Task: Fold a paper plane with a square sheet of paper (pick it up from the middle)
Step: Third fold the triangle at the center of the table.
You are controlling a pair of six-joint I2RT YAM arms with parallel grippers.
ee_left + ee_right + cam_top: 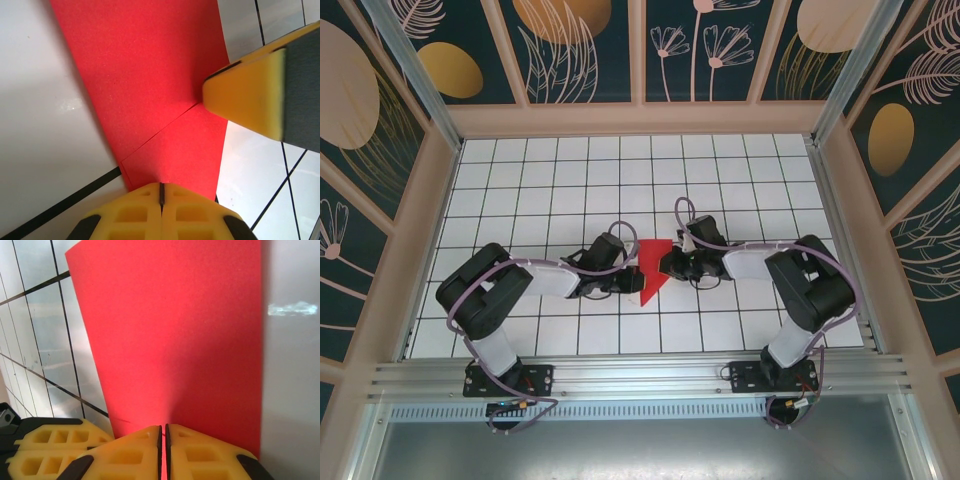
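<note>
The square sheet of paper (653,268) is bright red, folded and creased, tapering to a point at its near end, mid-table between both grippers. My left gripper (637,277) is at its left side. In the left wrist view its jaws (161,188) are pressed together on the near edge of the paper (150,75), just below a diagonal fold line. My right gripper (669,265) is at the paper's right side. Its jaws (163,430) are slightly open over the paper (175,340), with red showing in the thin slit between them. Whether the paper lies flat or is lifted, I cannot tell.
The table (540,180) is white with a black grid, walled by a wooden frame (640,118). One right finger (245,95) reaches over the paper's right edge in the left wrist view. The left fingers (45,445) sit close beside the right jaws.
</note>
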